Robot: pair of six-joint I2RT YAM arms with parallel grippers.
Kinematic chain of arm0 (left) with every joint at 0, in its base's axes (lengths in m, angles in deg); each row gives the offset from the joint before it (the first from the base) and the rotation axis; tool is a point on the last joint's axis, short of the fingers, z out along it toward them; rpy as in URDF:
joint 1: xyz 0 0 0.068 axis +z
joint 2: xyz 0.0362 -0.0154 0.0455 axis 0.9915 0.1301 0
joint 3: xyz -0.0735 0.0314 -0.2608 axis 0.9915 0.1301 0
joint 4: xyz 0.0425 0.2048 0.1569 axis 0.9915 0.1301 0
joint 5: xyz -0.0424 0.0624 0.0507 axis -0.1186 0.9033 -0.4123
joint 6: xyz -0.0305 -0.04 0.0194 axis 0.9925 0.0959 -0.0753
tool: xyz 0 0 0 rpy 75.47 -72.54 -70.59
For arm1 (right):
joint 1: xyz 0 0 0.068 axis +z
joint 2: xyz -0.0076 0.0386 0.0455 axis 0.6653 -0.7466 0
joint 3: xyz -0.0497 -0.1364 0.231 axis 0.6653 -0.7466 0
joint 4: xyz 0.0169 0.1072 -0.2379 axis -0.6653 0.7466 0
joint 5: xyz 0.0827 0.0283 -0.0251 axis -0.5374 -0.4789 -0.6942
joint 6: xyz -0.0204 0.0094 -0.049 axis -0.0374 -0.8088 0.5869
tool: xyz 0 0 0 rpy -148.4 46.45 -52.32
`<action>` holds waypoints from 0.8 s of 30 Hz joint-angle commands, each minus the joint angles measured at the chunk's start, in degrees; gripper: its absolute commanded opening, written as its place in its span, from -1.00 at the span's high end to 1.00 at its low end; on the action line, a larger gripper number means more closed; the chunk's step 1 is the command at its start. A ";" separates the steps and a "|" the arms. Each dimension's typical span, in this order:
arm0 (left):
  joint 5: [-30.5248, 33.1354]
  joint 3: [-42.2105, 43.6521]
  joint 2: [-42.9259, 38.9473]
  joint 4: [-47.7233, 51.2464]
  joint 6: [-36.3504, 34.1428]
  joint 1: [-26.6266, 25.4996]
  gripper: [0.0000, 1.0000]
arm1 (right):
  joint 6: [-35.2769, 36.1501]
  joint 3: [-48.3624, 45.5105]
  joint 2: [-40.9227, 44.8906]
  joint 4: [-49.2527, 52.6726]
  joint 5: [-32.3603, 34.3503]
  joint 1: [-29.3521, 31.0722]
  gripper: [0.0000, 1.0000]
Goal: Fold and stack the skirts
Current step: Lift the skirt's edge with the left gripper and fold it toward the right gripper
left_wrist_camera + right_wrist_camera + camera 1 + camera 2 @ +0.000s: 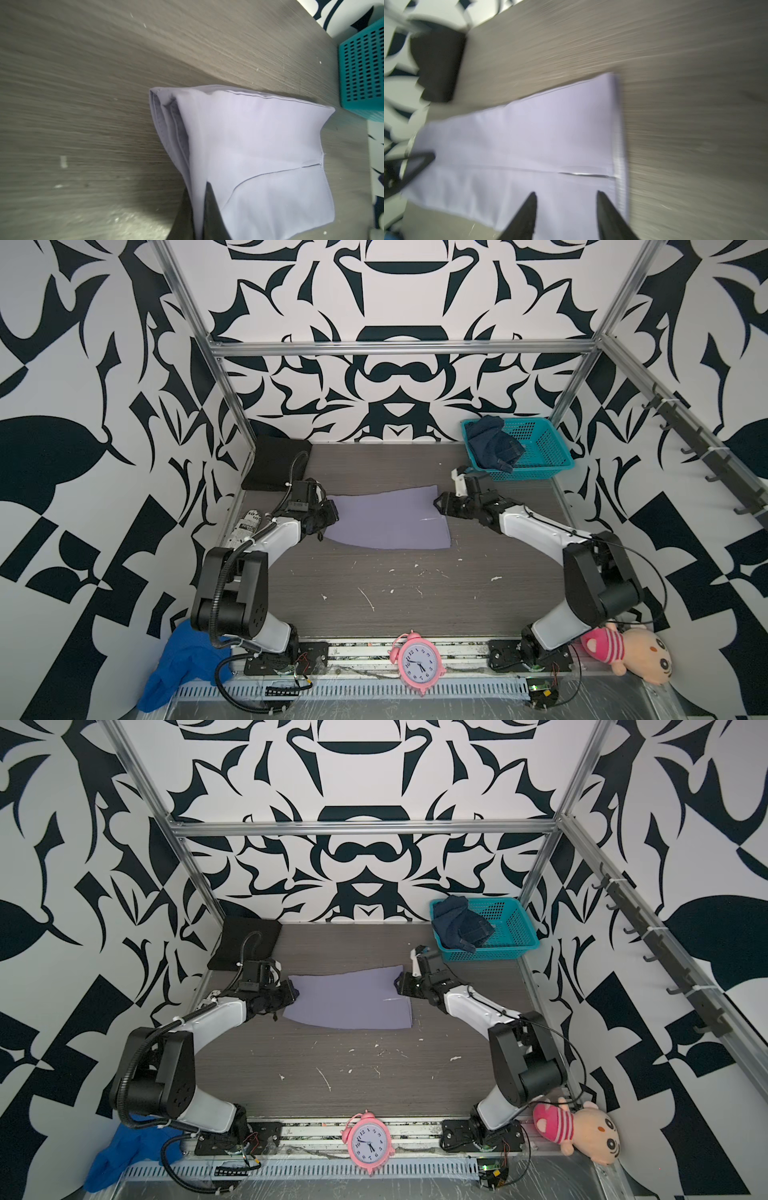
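The pale lavender skirt (pixel 386 520) (pixel 349 1004) lies flat mid-table in both top views. My left gripper (pixel 330 512) (pixel 293 994) is at its left end, and in the left wrist view it (pixel 197 187) is shut on a pinched fold of the lavender skirt (pixel 259 145). My right gripper (pixel 438 504) (pixel 397 984) is at the skirt's right edge. In the right wrist view it (pixel 565 192) is open, jaws apart over the cloth (pixel 529 135). The black skirt (pixel 276 464) (pixel 247 944) (pixel 438 62) lies folded at the back left. The denim skirt (pixel 494 443) (pixel 461 925) sits crumpled in the basket.
A teal basket (pixel 544 448) (pixel 511 923) (pixel 361 62) stands at the back right. At the front rail are a pink alarm clock (pixel 417 659), a plush toy (pixel 623 651) on the right and a bright blue knit cloth (pixel 183 659) on the left.
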 commanded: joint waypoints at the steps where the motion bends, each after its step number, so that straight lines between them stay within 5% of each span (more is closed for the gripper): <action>1: 4.79 -4.04 -1.45 8.28 -4.24 -0.73 1.00 | 0.36 4.31 -6.22 -1.81 -7.18 2.37 0.26; 7: 7.62 -8.96 -1.35 13.11 -6.85 -2.90 1.00 | 0.23 12.67 -16.81 -1.89 -13.94 5.96 0.45; 24: 17.18 -28.44 7.97 26.05 -11.00 -15.54 1.00 | -2.58 11.40 -24.57 -6.48 -11.88 6.44 0.69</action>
